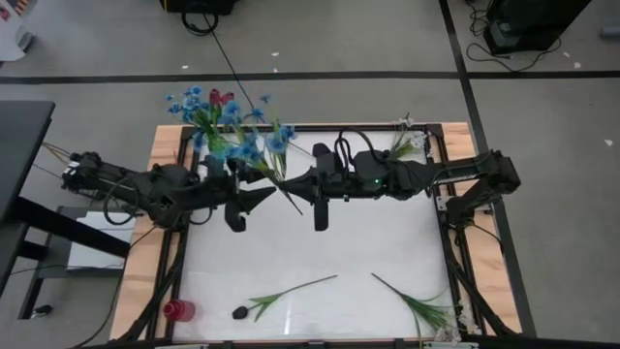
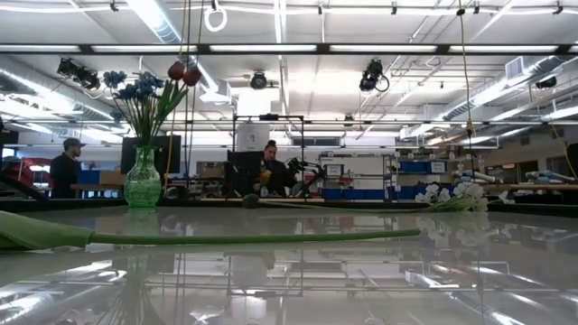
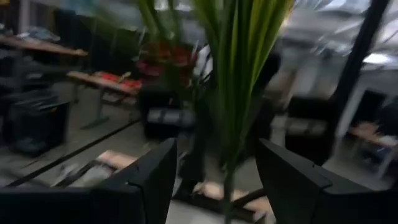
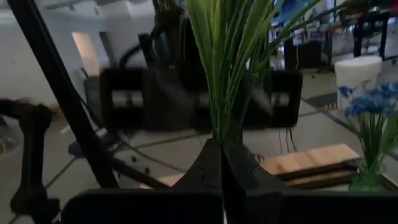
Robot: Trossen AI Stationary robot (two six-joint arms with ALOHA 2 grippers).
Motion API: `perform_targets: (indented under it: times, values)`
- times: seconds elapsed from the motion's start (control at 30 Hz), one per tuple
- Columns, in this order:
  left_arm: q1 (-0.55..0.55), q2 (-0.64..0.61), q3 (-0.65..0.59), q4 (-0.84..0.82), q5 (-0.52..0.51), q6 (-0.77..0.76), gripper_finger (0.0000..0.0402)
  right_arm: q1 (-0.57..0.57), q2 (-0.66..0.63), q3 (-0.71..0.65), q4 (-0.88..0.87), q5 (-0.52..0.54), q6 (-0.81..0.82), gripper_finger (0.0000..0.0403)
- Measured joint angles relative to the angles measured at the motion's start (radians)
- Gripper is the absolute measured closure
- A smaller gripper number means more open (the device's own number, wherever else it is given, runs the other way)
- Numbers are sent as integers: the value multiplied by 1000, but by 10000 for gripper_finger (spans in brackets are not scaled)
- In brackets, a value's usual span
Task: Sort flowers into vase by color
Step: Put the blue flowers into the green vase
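Two grippers meeting mid-table over one flower stem

Both arms sit in the middle of the high view, heads turned toward each other. My right gripper [image 4: 222, 163] has its fingers pressed together around the base of a leafy green stem [image 4: 231, 74], and the leaves stand straight up from the pinch in the right wrist view. My left gripper [image 3: 214, 180] is spread wide, one dark finger on either side of the same kind of green stem [image 3: 236, 93], not touching it as far as I can tell.

At the upper left of the high view, the green glass vase [image 2: 143, 181] holds a bunch of blue flowers [image 1: 232, 136] with a couple of dark red heads [image 1: 221, 98] among them. A white flower [image 1: 407, 136] lies at the upper right corner of the table [image 1: 378, 242]. Near the lower edge lie a dark-headed flower [image 1: 281, 296] left of centre and another leafy stem [image 1: 417, 301] toward the lower right. A small red cup [image 1: 177, 310] stands at the lower left corner.

In the low view, two people are far behind the table, one at the left and one near centre
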Motion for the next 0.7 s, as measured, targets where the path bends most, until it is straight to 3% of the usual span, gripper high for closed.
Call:
perform_targets:
  times: [0.17, 0.3, 0.43, 0.6, 0.7]
  values:
    - [34, 27, 0, 97, 68, -12, 184, 0, 1, 0, -31, -6, -8, 403]
    - [51, 42, 0, 101, 84, -15, 211, 0, 1, 0, -31, -6, -8, 403]
    - [51, 46, 0, 98, 86, -22, 271, -3, 1, 0, -29, -8, 7, 402]
    - [52, 18, 0, 71, 84, 56, 381, -16, 1, 1, -38, -7, 103, 371]
    - [56, -10, 0, 6, 30, 94, 389, -36, 0, 1, -105, -6, 189, 331]
